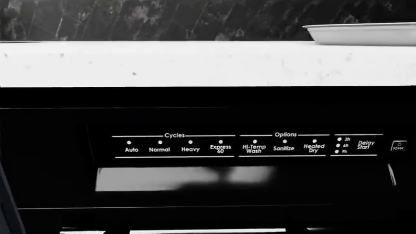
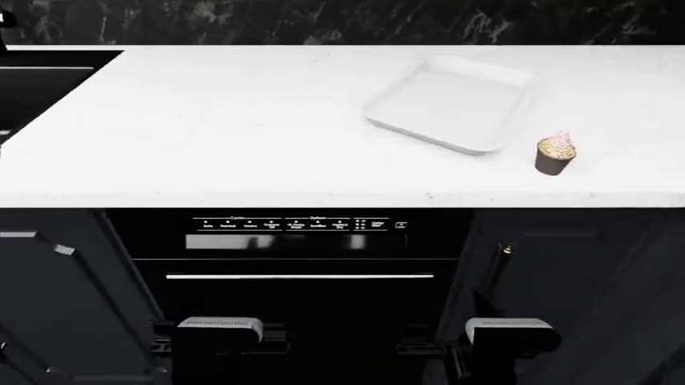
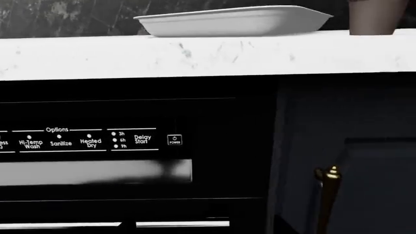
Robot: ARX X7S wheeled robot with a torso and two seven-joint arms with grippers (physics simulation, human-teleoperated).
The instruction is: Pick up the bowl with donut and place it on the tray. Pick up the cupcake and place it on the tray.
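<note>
The white tray (image 2: pixel 455 103) lies on the counter, right of the middle, and holds nothing. The cupcake (image 2: pixel 554 153), with pink frosting and a dark wrapper, stands on the counter just right of the tray's near corner. The tray's rim also shows in the left wrist view (image 1: pixel 364 33) and in the right wrist view (image 3: pixel 234 20), where the cupcake's wrapper (image 3: pixel 373 17) is cut off by the frame edge. The bowl and donut are out of view. My left arm's end (image 2: pixel 220 330) and right arm's end (image 2: pixel 512 333) hang low before the dishwasher, below counter height. Their jaws are lost against the dark.
The white counter (image 2: pixel 214 128) runs the full width, with a black sink (image 2: pixel 43 80) at the far left. Below it is a black dishwasher (image 2: pixel 300 233) with a silver handle (image 2: pixel 300 276). A dark cabinet with a brass knob (image 2: pixel 503 250) stands to its right.
</note>
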